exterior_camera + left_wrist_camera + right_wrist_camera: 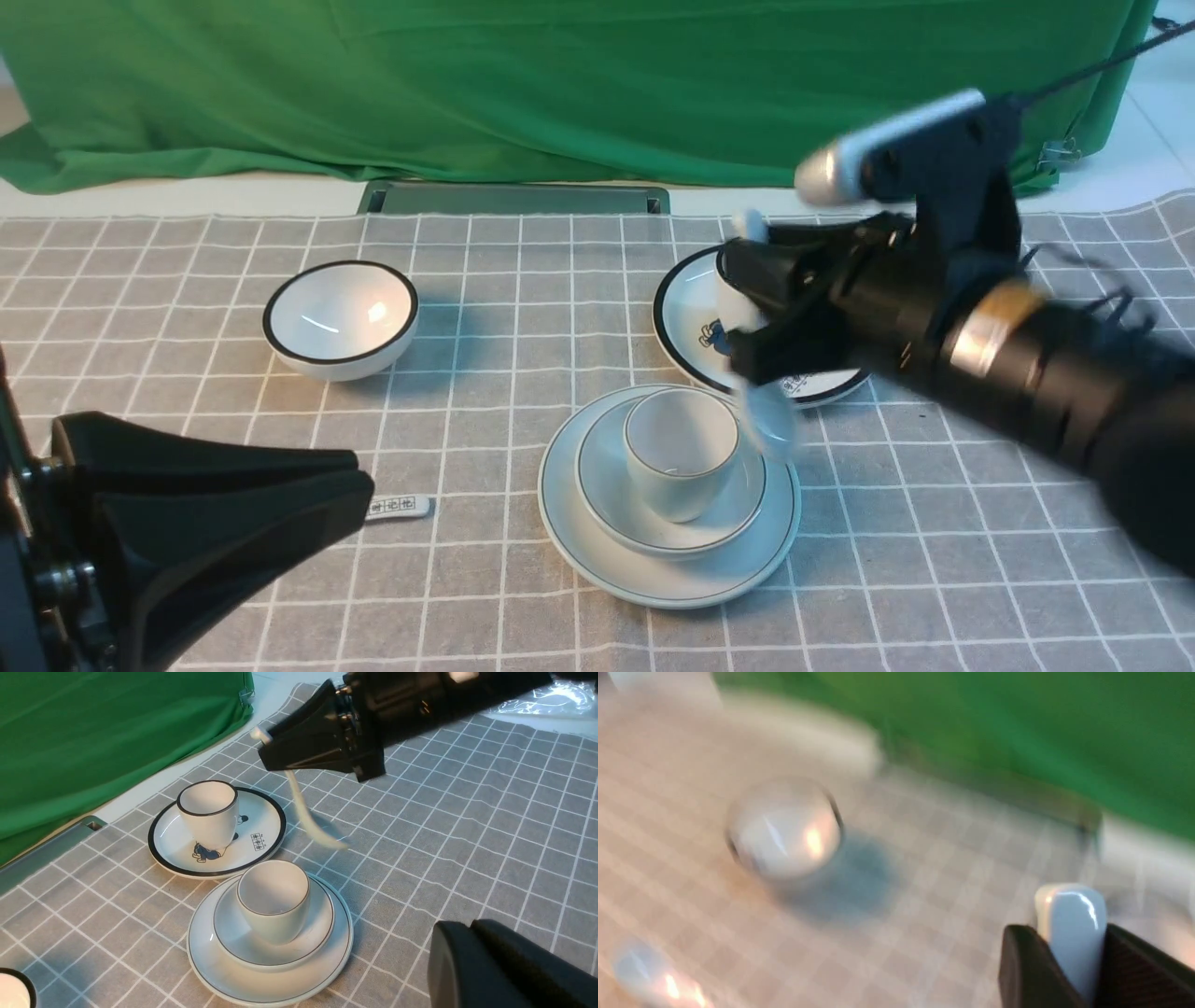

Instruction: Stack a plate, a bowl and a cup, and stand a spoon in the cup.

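Note:
The plain plate lies near the table's middle. The thin-rimmed bowl rests on it, and the cup stands upright inside the bowl. The same stack shows in the left wrist view: plate, bowl, cup. My right gripper hovers above and just right of the cup, shut on the handle of the white spoon. The spoon's scoop hangs down, blurred, beside the cup's rim. The right wrist view shows the handle pinched between the jaws. My left gripper is shut and empty at the near left.
A black-rimmed bowl sits at the far left. A black-rimmed cartoon plate carrying a black-rimmed cup stands just behind the stack. A spoon with printed characters lies by my left gripper. Green cloth hangs at the back.

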You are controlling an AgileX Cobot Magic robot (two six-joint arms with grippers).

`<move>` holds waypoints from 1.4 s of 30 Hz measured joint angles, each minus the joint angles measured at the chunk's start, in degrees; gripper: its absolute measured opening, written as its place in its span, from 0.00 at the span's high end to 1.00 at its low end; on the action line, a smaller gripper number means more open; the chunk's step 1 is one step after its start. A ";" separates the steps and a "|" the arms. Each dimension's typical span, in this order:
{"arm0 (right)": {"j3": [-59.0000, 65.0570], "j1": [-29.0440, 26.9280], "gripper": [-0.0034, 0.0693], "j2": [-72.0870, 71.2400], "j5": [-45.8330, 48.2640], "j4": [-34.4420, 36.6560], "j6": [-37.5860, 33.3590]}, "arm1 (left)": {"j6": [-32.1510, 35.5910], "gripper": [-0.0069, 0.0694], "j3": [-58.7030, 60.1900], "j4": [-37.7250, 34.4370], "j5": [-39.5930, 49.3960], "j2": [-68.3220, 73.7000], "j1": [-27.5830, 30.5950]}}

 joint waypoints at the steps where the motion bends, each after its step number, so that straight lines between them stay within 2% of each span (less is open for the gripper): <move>1: 3.12 2.40 0.70 1.44 -11.82 -0.33 0.29 | 0.00 0.89 0.00 0.00 0.00 0.00 0.00; 4: 5.06 4.20 0.70 5.75 -24.13 -1.91 1.45 | 0.00 0.89 0.00 0.00 0.01 0.00 0.00; 8: 5.12 4.20 0.70 10.43 -31.26 -2.82 2.62 | 0.00 0.89 0.00 0.00 0.24 0.00 0.00; 12: 5.25 4.02 0.70 14.73 -33.67 -2.95 4.13 | 0.00 0.89 0.00 0.00 0.37 0.00 0.00; 23: 5.37 3.48 0.70 20.89 -34.90 -2.32 4.36 | 0.05 0.89 0.00 0.00 0.42 0.00 0.00; 25: 5.37 3.48 0.67 22.40 -34.90 -2.32 4.36 | 0.05 0.89 0.00 0.00 0.42 0.00 0.00; 30: 5.40 3.48 0.46 24.11 -35.03 -2.32 4.36 | 0.05 0.89 0.00 0.50 0.67 0.00 0.00; 35: 5.47 3.96 0.43 21.89 -35.66 -2.21 4.69 | 0.05 0.89 0.00 0.85 1.49 -0.58 0.00; 38: 5.51 5.57 0.43 17.61 -33.23 -2.10 4.81 | 0.11 0.89 0.78 0.89 0.81 -2.51 0.00; 42: 5.51 8.31 0.45 9.20 -23.75 -2.22 4.81 | 0.16 0.89 5.13 0.89 -3.32 -8.55 0.00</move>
